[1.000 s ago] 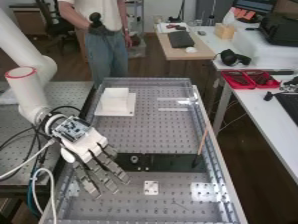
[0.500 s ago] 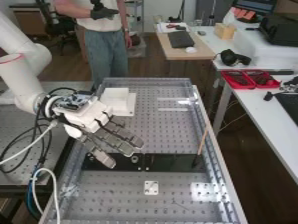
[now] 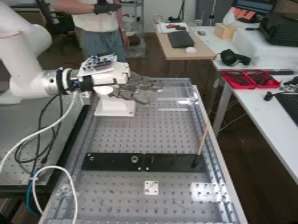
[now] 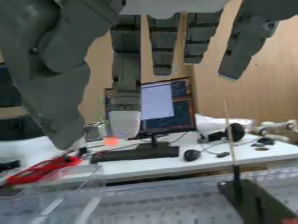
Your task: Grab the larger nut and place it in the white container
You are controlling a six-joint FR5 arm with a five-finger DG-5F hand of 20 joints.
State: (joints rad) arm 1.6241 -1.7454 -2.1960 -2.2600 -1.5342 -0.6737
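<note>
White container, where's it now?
High view: the white container sits at the left of the perforated bench's far end, partly hidden by the hand.

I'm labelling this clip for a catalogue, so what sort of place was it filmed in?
Probably a robotics lab or workshop: a white robot arm reaches over a perforated metal bench, with a computer monitor on a desk beyond.

Behind the bar (image 3: 110, 164), with the bearing (image 3: 134, 159) on it (and a plate (image 3: 151, 184) before it), stands the container (image 3: 114, 107).
</note>
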